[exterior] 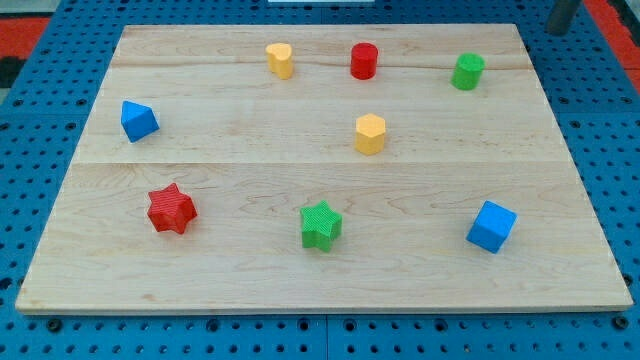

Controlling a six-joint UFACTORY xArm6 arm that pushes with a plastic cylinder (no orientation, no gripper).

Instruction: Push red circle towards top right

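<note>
The red circle (pixel 363 61) is a short red cylinder standing near the view's top, a little right of the middle of the wooden board (pixel 250 160). A dark rod shows at the view's top right corner, beyond the board's edge; my tip (pixel 560 31) is at its lower end, far to the right of the red circle and up and right of the green cylinder (pixel 467 71). It touches no block.
A yellow heart-like block (pixel 281 60) stands left of the red circle. A yellow hexagon (pixel 370 133) lies below it. A blue triangle (pixel 139 121), a red star (pixel 171 209), a green star (pixel 321 225) and a blue cube (pixel 491 227) lie lower down.
</note>
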